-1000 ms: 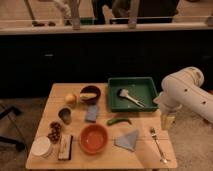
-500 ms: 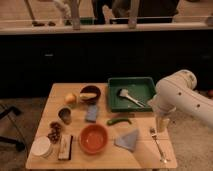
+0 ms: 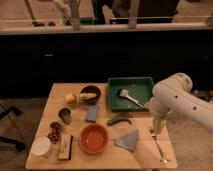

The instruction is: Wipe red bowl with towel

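Observation:
The red bowl (image 3: 93, 138) is wide and orange-red and sits on the wooden table (image 3: 107, 158) near its front edge, left of centre. The towel (image 3: 128, 140), a thin grey-blue cloth folded roughly triangular, lies flat just right of the bowl. My white arm (image 3: 175, 99) reaches in from the right. My gripper (image 3: 157, 129) hangs down over the table's right side, a little right of and above the towel, touching neither towel nor bowl.
A green tray (image 3: 142, 85) with a brush (image 3: 128, 96) stands at the back right. Also on the table are a dark bowl (image 3: 90, 93), a blue sponge (image 3: 91, 113), a green vegetable (image 3: 119, 120), a metal cup (image 3: 65, 115), a white cup (image 3: 41, 146) and a fork (image 3: 160, 149).
My arm has swung left and further over the table, bringing the gripper closer to the towel. The objects on the table have not moved.

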`<action>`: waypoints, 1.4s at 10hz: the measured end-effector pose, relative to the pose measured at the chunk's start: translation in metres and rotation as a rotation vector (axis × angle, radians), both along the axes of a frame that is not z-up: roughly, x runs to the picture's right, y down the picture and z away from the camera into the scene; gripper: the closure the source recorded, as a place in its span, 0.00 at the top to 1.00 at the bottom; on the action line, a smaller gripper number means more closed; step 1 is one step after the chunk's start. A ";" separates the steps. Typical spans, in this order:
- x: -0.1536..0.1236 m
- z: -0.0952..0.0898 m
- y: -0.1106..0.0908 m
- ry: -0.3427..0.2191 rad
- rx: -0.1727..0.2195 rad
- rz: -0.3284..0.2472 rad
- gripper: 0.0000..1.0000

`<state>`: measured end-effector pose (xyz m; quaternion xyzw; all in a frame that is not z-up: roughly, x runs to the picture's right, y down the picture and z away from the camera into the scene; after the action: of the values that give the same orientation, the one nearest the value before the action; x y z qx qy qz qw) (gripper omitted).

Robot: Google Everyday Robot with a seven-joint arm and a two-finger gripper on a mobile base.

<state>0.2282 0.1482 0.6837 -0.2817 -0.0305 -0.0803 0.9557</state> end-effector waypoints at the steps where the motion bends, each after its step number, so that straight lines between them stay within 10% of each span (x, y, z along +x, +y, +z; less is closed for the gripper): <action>1: -0.001 -0.001 0.003 -0.005 -0.002 -0.010 0.80; 14: -0.034 0.019 0.036 -0.092 -0.021 -0.041 0.80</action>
<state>0.1945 0.1837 0.7029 -0.2884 -0.0696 -0.1123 0.9484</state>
